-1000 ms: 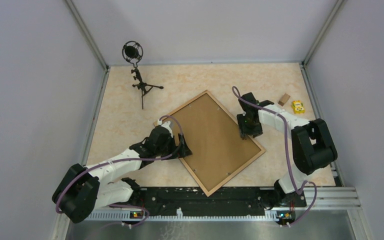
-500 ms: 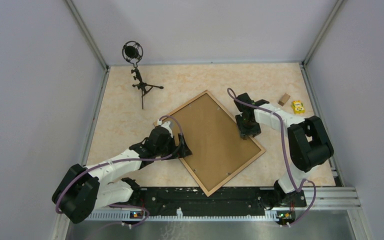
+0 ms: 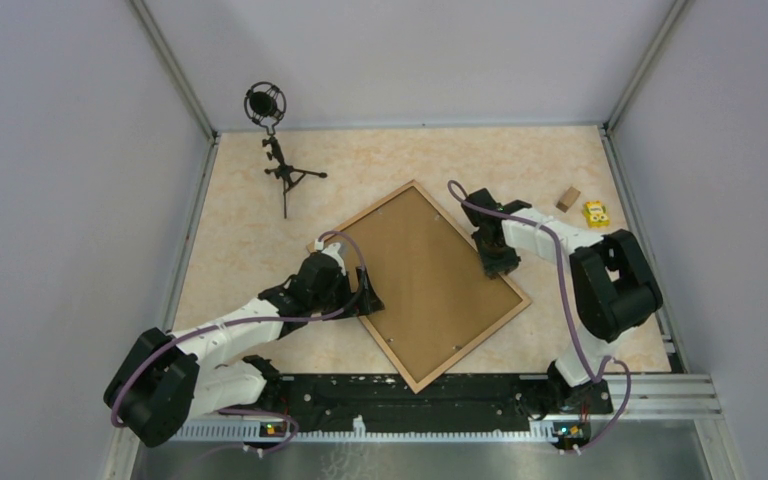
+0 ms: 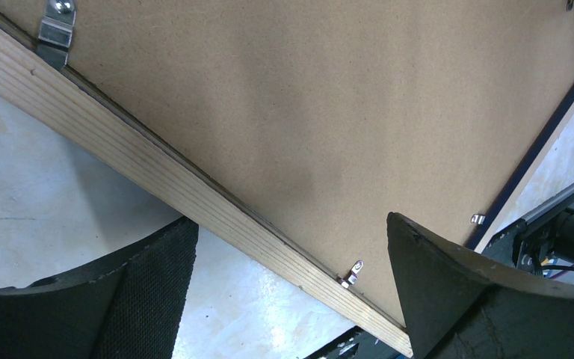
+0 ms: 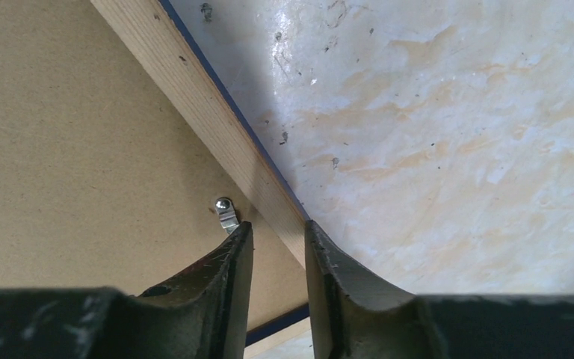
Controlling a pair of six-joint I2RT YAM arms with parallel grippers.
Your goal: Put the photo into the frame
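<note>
1. If the right gripper (image 5: 276, 228) lifts or pulls from here, the thin rail of the frame (image 3: 474, 345) may slip out. The grip is closing only on a narrow wooden edge, rather near one corner.
2. Because the backing board (image 3: 430, 280) rests in the frame, with a small metal clip (image 5: 226, 213) just beside the right jaws, I think a tilt could let the board shift or drop out.
3. The frame lies back side up in the middle of the desk (image 3: 260, 210), turned like a diamond. The photo shows in no view, so I cannot tell if it is under the board.
4. The right jaws are drawn narrow and still closing around the right rail. The left pad does not yet appear to touch it.
5. The left gripper (image 4: 290, 224) has its jaws released and fully wide, one on each side of the left rail, holding nothing.
</note>
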